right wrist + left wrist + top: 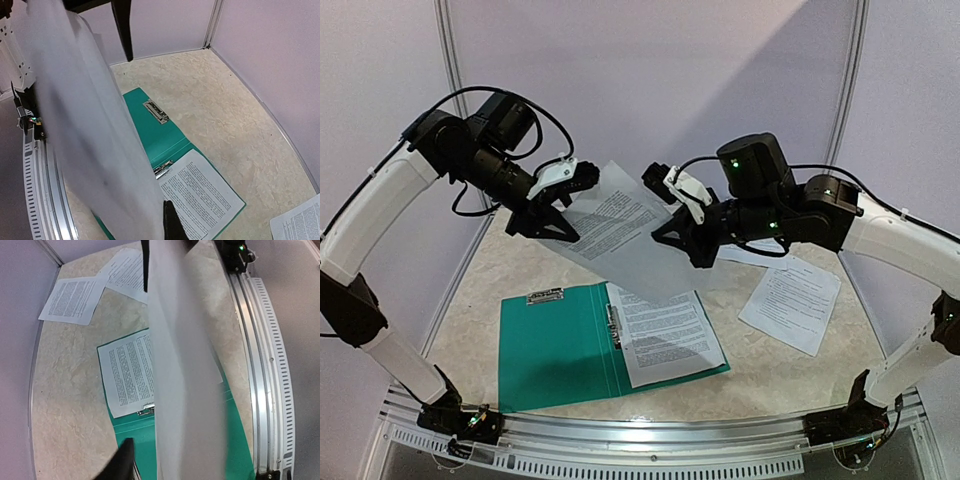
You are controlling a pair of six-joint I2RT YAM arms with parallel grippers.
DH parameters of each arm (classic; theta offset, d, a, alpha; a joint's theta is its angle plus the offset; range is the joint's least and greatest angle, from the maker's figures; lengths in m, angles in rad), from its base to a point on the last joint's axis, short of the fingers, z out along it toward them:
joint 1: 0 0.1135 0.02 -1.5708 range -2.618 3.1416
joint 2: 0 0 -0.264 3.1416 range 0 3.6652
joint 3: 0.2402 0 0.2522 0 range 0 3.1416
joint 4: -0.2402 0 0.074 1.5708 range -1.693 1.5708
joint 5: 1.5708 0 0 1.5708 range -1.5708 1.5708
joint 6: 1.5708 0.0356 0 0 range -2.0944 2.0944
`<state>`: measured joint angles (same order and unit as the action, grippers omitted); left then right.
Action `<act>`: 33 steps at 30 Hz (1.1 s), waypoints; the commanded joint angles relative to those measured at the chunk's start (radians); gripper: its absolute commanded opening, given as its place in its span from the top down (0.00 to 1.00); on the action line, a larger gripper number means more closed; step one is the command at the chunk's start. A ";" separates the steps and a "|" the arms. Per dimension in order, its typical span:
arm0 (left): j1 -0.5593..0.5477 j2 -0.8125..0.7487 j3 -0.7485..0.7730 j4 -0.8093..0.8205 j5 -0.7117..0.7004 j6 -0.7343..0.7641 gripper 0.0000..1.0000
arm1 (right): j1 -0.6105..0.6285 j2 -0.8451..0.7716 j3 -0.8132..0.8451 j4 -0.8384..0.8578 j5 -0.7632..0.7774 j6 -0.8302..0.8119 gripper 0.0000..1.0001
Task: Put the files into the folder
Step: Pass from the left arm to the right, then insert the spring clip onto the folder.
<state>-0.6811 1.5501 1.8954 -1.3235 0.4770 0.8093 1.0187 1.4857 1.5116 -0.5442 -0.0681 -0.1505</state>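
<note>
one sheet up between two arms, over the open folder

from above, the lifted sheet (620,235) spans from left gripper (560,205) to right gripper (672,222), above the teal folder (555,350) lying open on the table (480,290), a filed sheet (665,335) on its right half. the left jaws stand apart, the right ones are shut on the sheet; the wrist views show the paper blurred. that blur hides part of the folder. loose sheets (790,300) lie off right.
</note>
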 commanded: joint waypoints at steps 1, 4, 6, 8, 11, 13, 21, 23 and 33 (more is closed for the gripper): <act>0.006 0.000 -0.005 -0.017 -0.101 -0.052 0.11 | -0.095 -0.008 0.027 -0.039 -0.076 0.186 1.00; 0.040 -0.007 -0.034 -0.002 -0.154 -0.058 0.01 | -0.207 0.014 0.021 -0.086 -0.169 0.392 1.00; 0.067 -0.008 -0.072 0.019 -0.181 -0.075 0.00 | -0.280 0.045 -0.005 -0.097 -0.270 0.523 1.00; 0.093 -0.008 -0.122 0.037 -0.203 -0.087 0.00 | -0.346 0.087 -0.048 -0.076 -0.376 0.619 1.00; 0.130 -0.016 -0.230 0.077 -0.247 -0.104 0.01 | -0.382 0.130 -0.096 -0.053 -0.468 0.695 1.00; 0.157 -0.030 -0.320 0.113 -0.256 -0.107 0.02 | -0.395 0.163 -0.119 -0.031 -0.525 0.714 1.00; 0.181 -0.042 -0.721 0.310 -0.374 -0.124 0.06 | -0.415 0.270 -0.155 0.035 -0.673 0.746 1.00; 0.181 -0.028 -0.773 0.336 -0.377 -0.133 0.07 | -0.417 0.299 -0.162 0.054 -0.686 0.747 1.00; 0.181 0.043 -0.905 0.453 -0.410 -0.154 0.10 | -0.422 0.364 -0.187 0.102 -0.696 0.780 1.00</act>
<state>-0.5076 1.5547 1.0267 -0.9485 0.0887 0.6743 0.6033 1.8400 1.3380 -0.4683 -0.7513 0.6128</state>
